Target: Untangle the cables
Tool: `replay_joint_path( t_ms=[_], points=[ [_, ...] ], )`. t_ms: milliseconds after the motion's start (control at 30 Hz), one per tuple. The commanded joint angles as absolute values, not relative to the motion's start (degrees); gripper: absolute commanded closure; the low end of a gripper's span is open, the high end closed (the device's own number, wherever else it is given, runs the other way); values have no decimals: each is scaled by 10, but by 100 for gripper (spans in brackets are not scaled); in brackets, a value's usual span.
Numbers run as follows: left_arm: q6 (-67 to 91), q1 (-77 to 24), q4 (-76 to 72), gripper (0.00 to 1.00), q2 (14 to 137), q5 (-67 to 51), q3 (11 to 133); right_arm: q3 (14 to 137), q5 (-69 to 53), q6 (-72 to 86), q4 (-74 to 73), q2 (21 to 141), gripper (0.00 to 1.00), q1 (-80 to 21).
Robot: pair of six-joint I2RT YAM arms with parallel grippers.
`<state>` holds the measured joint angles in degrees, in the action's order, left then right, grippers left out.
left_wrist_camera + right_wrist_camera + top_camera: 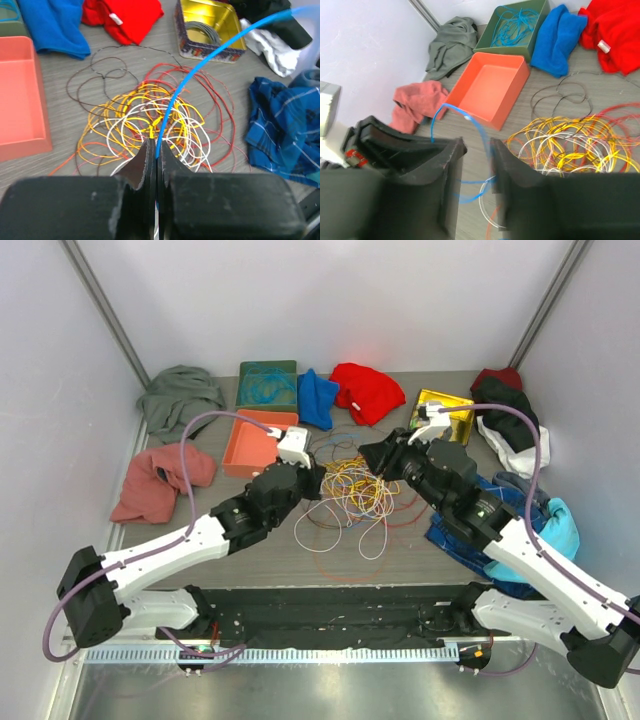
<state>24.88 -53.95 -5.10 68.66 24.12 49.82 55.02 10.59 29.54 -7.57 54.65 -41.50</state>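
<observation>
Lying in a loose heap, cables (pixel 350 490) of yellow, white, red, orange and brown, centre of tabletop (pixel 400 560)
Blue cable (pixel 200 65) hangs clear of the heap, pinched in left pincer (pixel 155 148), pads pressed together; right pincer (pixel 477 152) spread, blue strand passing through its gap. Orange tray (pixel 250 450) just left of heap; gold tin (pixel 447 412) back right

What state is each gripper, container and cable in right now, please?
left gripper, shut on the blue cable.
right gripper, open, blue cable running through the gap.
cable pile, tangled.
orange tray, empty.
green box, open, holding blue cable loops.
gold tin, lidless, holding a grey coil.
</observation>
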Motion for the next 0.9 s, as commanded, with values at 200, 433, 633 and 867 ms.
replay_joint_path(
  t_ms=[200,433,633,867],
  points=[
    [329,-354,76,100,714,157,655,535,177,302,-110,510,15,-414],
    [321,-269,123,100,843,116,883,512,181,292,-121,483,18,-413],
    [296,-222,139,100,977,123,1040,492,188,286,-112,471,20,-414],
    [290,-170,144,100,1128,125,1186,465,230,272,-106,455,21,-413]
  ],
)
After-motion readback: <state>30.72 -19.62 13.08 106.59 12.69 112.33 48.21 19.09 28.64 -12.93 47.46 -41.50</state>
